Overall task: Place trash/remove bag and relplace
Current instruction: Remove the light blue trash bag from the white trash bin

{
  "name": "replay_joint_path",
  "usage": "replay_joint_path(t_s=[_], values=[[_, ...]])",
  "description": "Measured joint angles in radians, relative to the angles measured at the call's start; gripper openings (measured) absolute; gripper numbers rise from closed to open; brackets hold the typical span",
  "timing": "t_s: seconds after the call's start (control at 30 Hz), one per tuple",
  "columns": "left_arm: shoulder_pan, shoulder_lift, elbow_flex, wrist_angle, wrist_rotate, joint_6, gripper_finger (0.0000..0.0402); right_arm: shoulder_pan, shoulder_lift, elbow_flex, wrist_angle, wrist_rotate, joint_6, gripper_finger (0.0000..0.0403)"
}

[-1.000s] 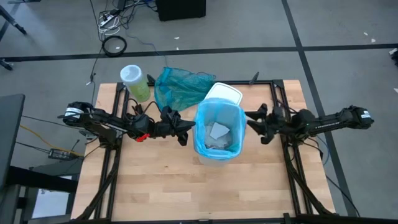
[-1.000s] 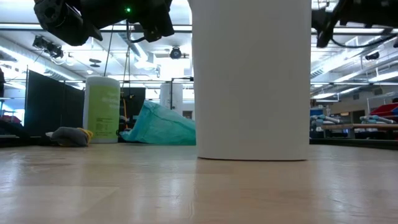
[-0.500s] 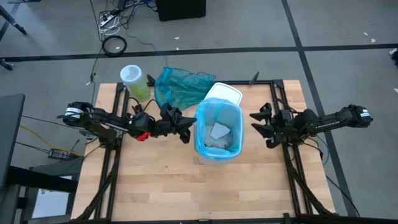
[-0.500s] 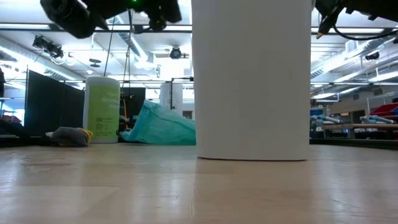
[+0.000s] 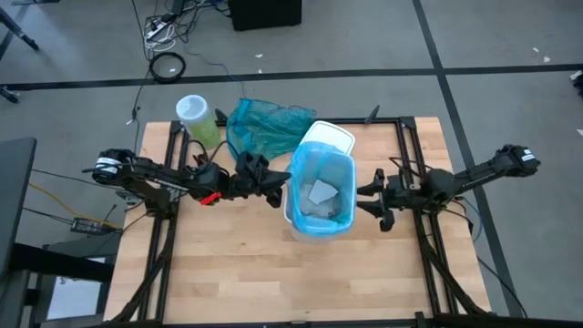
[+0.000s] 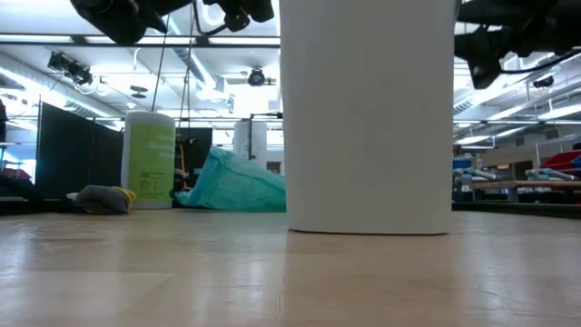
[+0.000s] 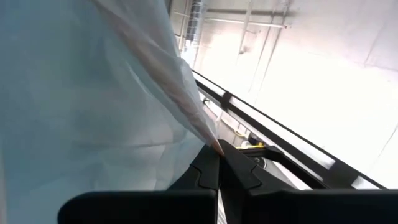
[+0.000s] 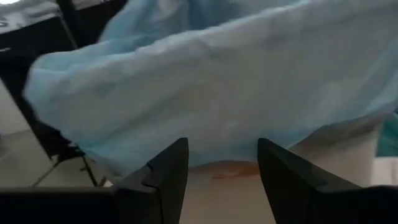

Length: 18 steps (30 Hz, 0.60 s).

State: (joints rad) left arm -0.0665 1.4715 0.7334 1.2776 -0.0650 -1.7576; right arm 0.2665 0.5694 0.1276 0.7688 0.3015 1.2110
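Note:
A white bin (image 5: 317,228) stands mid-table, lined with the light-blue bag (image 5: 339,173), whose rim is turned over the bin's top. White paper trash (image 5: 321,192) lies inside. My left gripper (image 5: 279,188) is at the bin's left rim, shut on the bag (image 7: 93,93). My right gripper (image 5: 374,206) hangs open just right of the bin, its fingers facing the bag's turned-over rim (image 8: 217,106) without touching it. In the low view the bin (image 6: 368,118) fills the middle, with my left gripper (image 6: 243,9) and my right gripper (image 6: 486,50) high on either side. My left gripper pinches the bag's rim (image 7: 207,138) on the bin's left side between its two shut fingers (image 7: 231,171). It comes from the table's left, slanting upward. The film runs to a point at the fingertips and is drawn away from there in taut folds; the rest stays over the bin.
A darker teal bag (image 5: 264,123) lies crumpled at the table's far edge, next to a green canister with a pale lid (image 5: 197,118). A white lid (image 5: 330,137) lies just behind the bin. The near half of the wooden table (image 5: 273,282) is bare.
My left gripper has risen a little at the bin's left rim, still shut on the bag. My right gripper has swung toward the table's near edge beside the bin and tipped downward.

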Motion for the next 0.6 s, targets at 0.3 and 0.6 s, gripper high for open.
replay_joint_path(t_s=[0.3, 0.6], values=[[-0.002, 0.000, 0.000, 0.002, 0.002, 0.000, 0.0007, 0.057, 0.002, 0.000, -0.089, 0.169, 0.094, 0.0183], [-0.002, 0.000, 0.000, -0.007, 0.002, 0.000, 0.0007, 0.101, 0.000, 0.000, -0.122, 0.301, 0.108, 0.0183]])
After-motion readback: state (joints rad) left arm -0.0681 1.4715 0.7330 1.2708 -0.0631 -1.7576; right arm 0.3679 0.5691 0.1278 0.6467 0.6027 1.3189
